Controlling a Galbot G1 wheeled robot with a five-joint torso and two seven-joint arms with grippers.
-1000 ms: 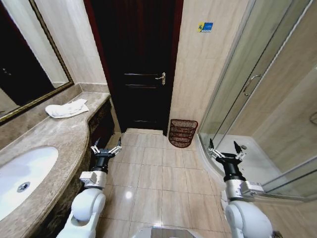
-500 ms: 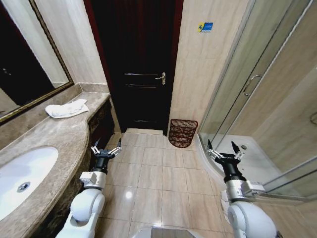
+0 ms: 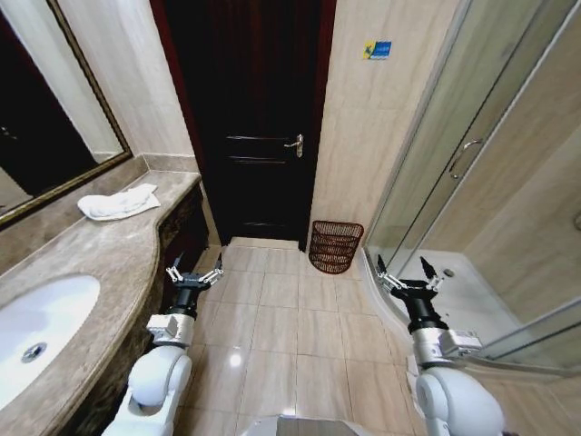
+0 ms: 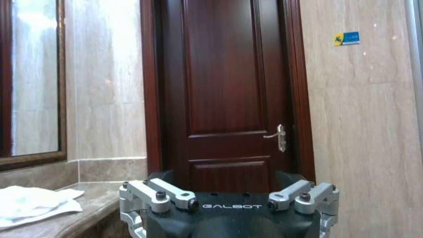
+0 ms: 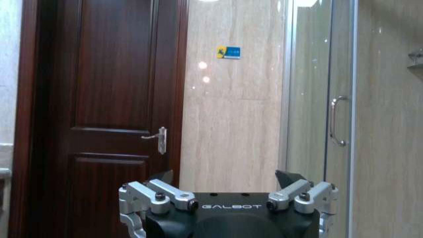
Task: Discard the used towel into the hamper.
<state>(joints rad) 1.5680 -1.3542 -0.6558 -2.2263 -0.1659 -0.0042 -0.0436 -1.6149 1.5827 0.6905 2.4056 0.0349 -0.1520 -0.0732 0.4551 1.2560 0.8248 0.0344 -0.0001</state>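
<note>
A crumpled white towel [image 3: 116,203] lies at the far end of the stone counter [image 3: 109,254] on my left; the left wrist view also catches the towel [image 4: 29,206] on the counter's edge. The reddish-brown wicker hamper [image 3: 335,245] stands on the floor against the wall, right of the dark door. My left gripper [image 3: 193,270] is held low beside the counter front, open and holding nothing. My right gripper [image 3: 404,272] is open and holding nothing too, near the shower's curved threshold. Both are well short of the towel and the hamper.
A white sink [image 3: 41,318] is set into the counter under a framed mirror [image 3: 45,118]. The closed dark door [image 3: 250,118] is straight ahead. A glass shower enclosure [image 3: 472,182] fills the right side. Beige tiled floor [image 3: 281,318] lies open between the arms.
The whole picture has shifted slightly, so the camera has moved a little. Both arms keep the same pose and the towel lies where it was.
</note>
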